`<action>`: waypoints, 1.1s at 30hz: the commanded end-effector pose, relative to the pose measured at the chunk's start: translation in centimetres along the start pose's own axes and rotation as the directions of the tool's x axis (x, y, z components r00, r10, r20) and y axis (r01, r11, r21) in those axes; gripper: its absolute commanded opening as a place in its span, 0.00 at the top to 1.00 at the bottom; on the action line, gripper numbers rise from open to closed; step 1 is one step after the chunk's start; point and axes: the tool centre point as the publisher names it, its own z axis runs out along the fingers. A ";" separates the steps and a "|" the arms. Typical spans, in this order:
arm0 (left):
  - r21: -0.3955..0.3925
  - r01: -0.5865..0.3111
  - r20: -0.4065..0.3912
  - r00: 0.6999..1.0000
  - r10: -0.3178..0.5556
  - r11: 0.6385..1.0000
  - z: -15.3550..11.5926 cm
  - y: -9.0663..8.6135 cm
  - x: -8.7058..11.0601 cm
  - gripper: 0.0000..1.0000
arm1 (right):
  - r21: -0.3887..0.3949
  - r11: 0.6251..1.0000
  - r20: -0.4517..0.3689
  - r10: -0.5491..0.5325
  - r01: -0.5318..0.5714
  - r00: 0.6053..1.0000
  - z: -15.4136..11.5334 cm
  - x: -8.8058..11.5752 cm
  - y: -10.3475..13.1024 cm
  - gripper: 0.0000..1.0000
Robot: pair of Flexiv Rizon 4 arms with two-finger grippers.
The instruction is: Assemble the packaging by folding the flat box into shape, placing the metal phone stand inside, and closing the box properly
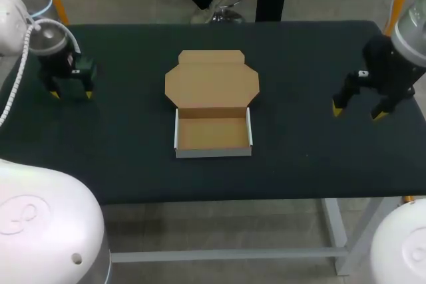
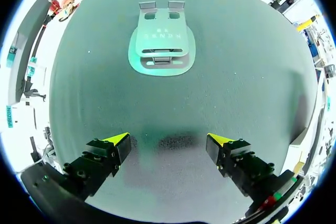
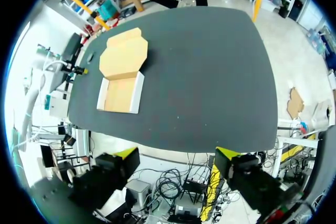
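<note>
The cardboard box (image 1: 212, 132) lies mid-table as a shallow tray with white outer walls. Its brown lid (image 1: 212, 82) is spread flat on the table behind the tray. My left gripper (image 1: 70, 94) hangs open over the table's left end. In the left wrist view a silver metal phone stand (image 2: 161, 43) lies flat on the dark mat ahead of the left gripper (image 2: 168, 145), well clear of its fingers. The head view does not show the stand. My right gripper (image 1: 359, 110) stands open and empty above the table's right end. From the right wrist view's gripper (image 3: 176, 158), the box (image 3: 122, 76) lies far ahead.
The dark table mat (image 1: 306, 164) stretches bare between the box and each gripper. The table's front edge (image 1: 219, 199) runs close below the tray. My left arm (image 3: 50, 74) shows past the box in the right wrist view.
</note>
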 end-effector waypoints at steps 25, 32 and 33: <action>-0.013 -0.025 -0.005 1.000 0.025 1.000 1.0 -3.6 -1.0 0.00 | 0.003 1.000 0.002 0.000 0.000 1.000 -0.3 0.0 -0.1 0.00; -0.010 -0.029 0.000 1.000 0.029 1.000 0.9 -4.2 -1.0 0.00 | 0.003 1.000 0.002 0.000 0.000 1.000 -0.3 0.0 -0.1 0.00; -0.010 -0.029 0.000 1.000 0.029 1.000 0.9 -4.3 -1.0 0.00 | 0.003 1.000 0.002 0.000 0.000 1.000 -0.3 0.0 -0.1 0.00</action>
